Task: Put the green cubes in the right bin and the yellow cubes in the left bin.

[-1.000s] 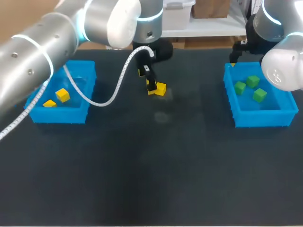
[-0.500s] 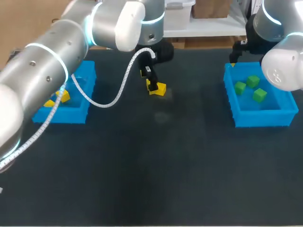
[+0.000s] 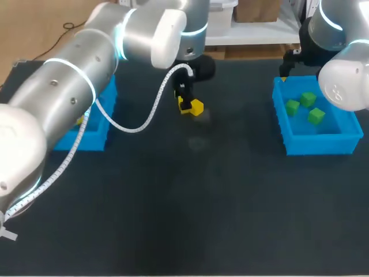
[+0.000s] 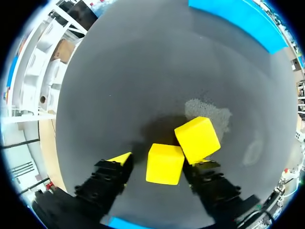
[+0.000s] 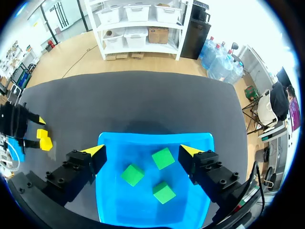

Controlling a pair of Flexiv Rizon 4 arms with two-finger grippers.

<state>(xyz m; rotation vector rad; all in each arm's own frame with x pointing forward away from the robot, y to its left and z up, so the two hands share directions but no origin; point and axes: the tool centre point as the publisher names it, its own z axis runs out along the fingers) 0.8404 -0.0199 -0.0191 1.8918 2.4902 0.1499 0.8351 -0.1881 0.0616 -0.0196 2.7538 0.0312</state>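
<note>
Left gripper (image 4: 160,161) stands open astride one yellow cube (image 4: 164,167) at the table's 12 o'clock, apparently ready to grasp. A second yellow cube (image 4: 197,139) sits just beside the first. Left bin (image 3: 95,134) lies at 9 o'clock. Right gripper (image 5: 143,151), open and empty, hovers over the right bin (image 3: 285,130) at 3 o'clock, which holds three green cubes (image 5: 163,158).

The left arm (image 3: 57,92) hides most of the left bin (image 3: 92,138).

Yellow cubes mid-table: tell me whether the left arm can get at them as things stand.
Probably yes: the open left hand straddles one yellow cube; the second cube crowds one finger.
</note>
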